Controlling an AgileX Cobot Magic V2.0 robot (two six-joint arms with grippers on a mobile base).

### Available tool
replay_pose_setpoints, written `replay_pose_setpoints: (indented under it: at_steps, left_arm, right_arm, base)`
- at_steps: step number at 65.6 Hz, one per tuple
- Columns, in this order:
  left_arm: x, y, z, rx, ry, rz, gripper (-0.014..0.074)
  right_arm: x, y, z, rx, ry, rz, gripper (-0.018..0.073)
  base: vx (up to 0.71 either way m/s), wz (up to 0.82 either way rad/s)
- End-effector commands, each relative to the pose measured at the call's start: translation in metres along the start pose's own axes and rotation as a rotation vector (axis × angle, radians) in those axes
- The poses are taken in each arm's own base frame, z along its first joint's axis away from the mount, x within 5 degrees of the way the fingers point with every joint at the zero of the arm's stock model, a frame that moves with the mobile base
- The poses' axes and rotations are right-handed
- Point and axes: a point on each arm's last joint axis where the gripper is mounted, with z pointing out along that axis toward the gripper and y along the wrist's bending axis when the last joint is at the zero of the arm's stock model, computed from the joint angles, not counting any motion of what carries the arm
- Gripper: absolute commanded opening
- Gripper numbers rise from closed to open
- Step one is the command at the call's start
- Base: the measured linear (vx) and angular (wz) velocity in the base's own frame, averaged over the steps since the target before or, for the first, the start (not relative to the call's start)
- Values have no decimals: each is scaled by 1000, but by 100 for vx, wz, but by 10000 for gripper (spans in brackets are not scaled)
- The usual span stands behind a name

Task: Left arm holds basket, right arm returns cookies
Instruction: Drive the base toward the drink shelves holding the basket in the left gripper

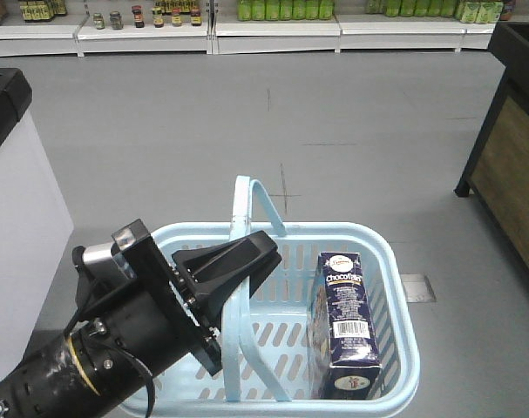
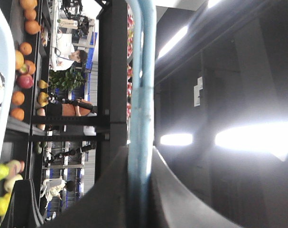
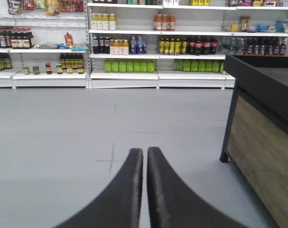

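The light blue basket (image 1: 395,261) hangs low in the exterior view, its hoop handle (image 1: 247,196) standing upright. My left gripper (image 1: 264,248) is shut on that handle. In the left wrist view the handle (image 2: 143,71) runs straight up between the two dark fingers of the left gripper (image 2: 140,153). The cookies (image 1: 344,322), a dark navy carton with a white barcode label, stand upright against the basket's right wall. My right gripper (image 3: 144,151) is shut with nothing between its fingers and points across the grey floor towards the shelves. The right arm does not show in the exterior view.
A wooden counter with a black top (image 1: 512,148) stands at the right; it appears again as the counter (image 3: 264,128) close by in the right wrist view. A white cabinet with a black lid (image 1: 16,209) stands at the left. Stocked shelves (image 3: 134,52) line the far wall.
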Motion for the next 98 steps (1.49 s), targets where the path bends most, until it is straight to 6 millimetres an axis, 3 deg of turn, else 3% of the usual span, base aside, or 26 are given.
replay_pose_setpoints:
  at_steps: [1,98]
  left_arm:
    - [7,-28,2,187,40,0,-3]
    - [7,-28,2,188,40,2,-3]
  right_arm:
    - [-1,1,0,-6,-67,-15,-6]
    - [-1,1,0,-6,-60,-15,-6]
  base:
    - [51,7]
    - [54,3]
